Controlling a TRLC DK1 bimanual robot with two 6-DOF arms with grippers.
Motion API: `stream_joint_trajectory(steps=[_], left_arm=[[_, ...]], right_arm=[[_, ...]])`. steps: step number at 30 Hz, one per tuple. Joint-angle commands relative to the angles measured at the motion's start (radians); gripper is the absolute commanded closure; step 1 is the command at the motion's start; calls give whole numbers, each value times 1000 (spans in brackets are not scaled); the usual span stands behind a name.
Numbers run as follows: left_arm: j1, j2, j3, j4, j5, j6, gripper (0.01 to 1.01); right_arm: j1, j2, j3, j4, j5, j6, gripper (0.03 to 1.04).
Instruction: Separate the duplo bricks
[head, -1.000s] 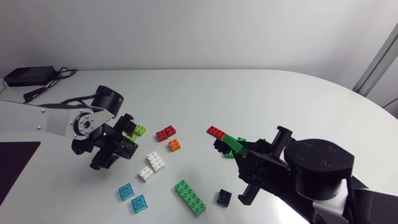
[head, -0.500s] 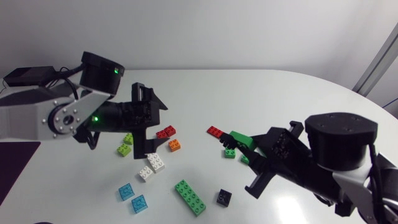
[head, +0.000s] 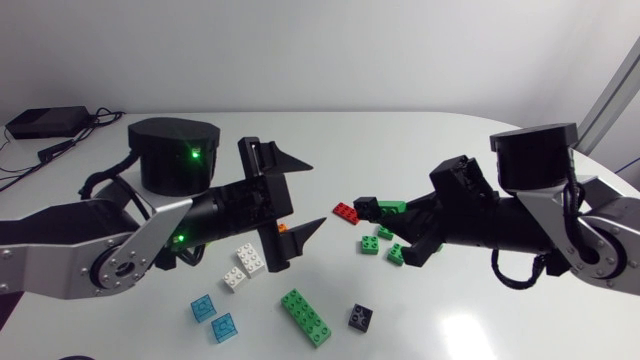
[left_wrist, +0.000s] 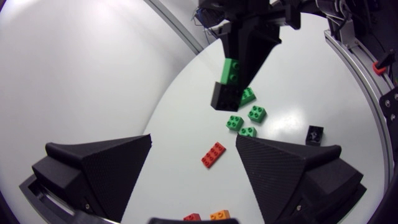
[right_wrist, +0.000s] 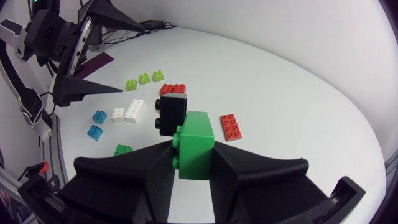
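Observation:
My right gripper (right_wrist: 189, 169) is shut on a green brick (right_wrist: 196, 146) with a black brick (right_wrist: 171, 115) stuck on its far end. In the head view this green and black stack (head: 380, 207) hangs above the table's middle, right gripper (head: 405, 222) to the right of it. My left gripper (head: 300, 196) stands open, level with the stack and a short way left of it, its fingers one above the other. From the left wrist the stack (left_wrist: 229, 84) is ahead of the open left gripper (left_wrist: 196, 169), nothing between its fingers.
On the table lie a red flat brick (head: 346, 212), four small green bricks (head: 384, 240), a black brick (head: 360, 317), a long green brick (head: 305, 317), white bricks (head: 245, 265) and two blue bricks (head: 212, 315). Lime bricks (right_wrist: 137, 81) lie farther off.
My left arm has lifted away from the lime brick and swung its open gripper toward the middle. My right arm has turned the stack to face it.

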Motion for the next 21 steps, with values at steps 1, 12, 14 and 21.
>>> stream_joint_trajectory(steps=[1,12,14,21], left_arm=[[-19,48,-23,58,-15,-70,103],[-102,149,-5,186,-78,-106,120],[-108,163,-2,211,-90,-107,120],[-133,195,17,271,-125,-113,121]], right_arm=[[-27,36,22,21,-36,53,813],[-54,64,87,-11,-128,102,813],[-54,76,94,-12,-135,103,813],[-39,120,111,-11,-152,108,813]])
